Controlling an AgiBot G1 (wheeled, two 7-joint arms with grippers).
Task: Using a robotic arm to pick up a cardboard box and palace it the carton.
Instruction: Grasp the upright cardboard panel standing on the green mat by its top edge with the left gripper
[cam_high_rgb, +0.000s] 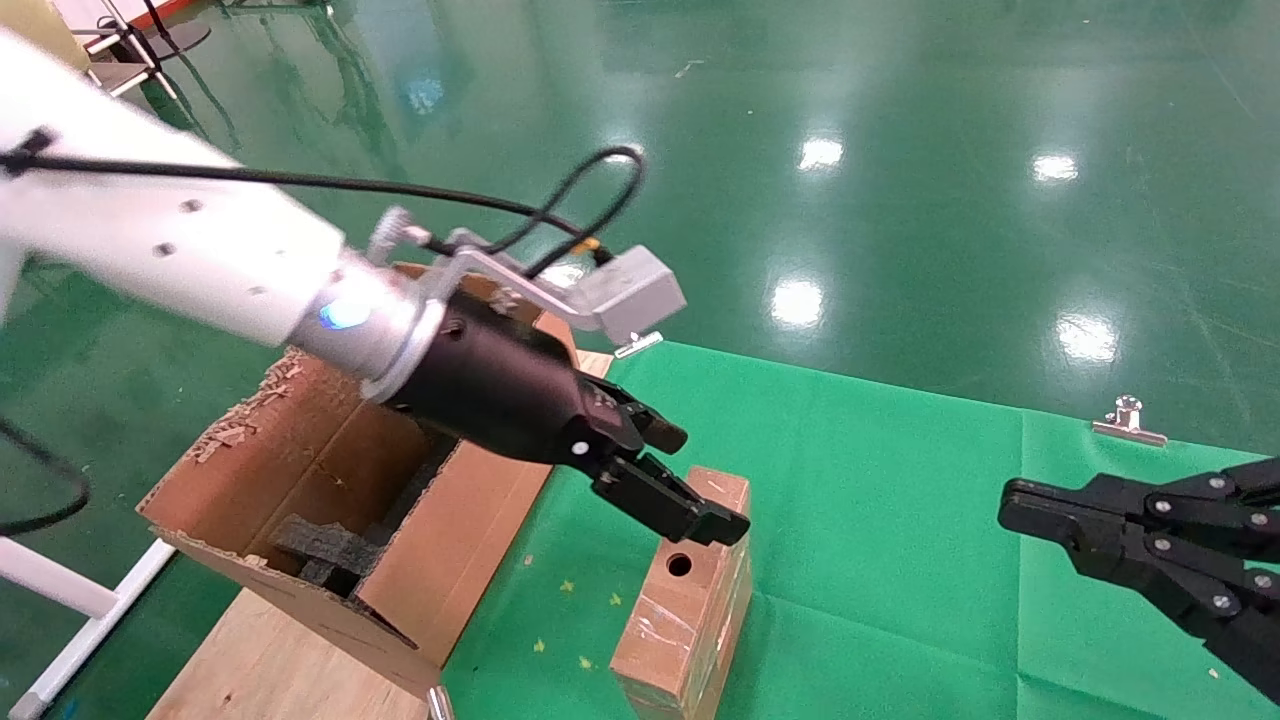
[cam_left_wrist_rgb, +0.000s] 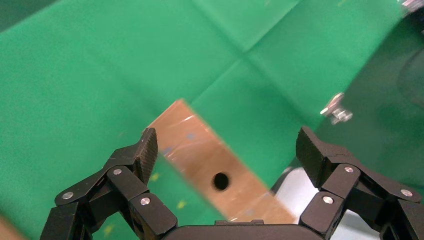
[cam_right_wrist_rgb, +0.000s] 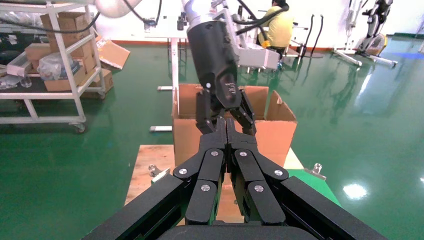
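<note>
The cardboard box (cam_high_rgb: 690, 610) stands on the counter's (cam_high_rgb: 900, 560) green cloth at six o'clock. Just above its far end hovers the left gripper (cam_high_rgb: 690, 480), fingers (cam_left_wrist_rgb: 146, 152) spread wide, touching nothing. At three o'clock the right gripper (cam_high_rgb: 1010, 505) idles, fingers pressed together. The carton (cam_high_rgb: 330, 500) sits at nine o'clock.

The robotic arm (cam_high_rgb: 170, 250), the robot's left one, reaches in from the upper left, white sleeve sloping down to a silver wrist with a blue light glowing on it. Its left gripper (cam_high_rgb: 690, 480) points right and downward, the black fingers (cam_left_wrist_rgb: 145, 152) spread wide apart with nothing between them. The right gripper (cam_high_rgb: 1015, 505) hangs low at the right side, stretched out level, its fingers pressed together at the tips
</note>
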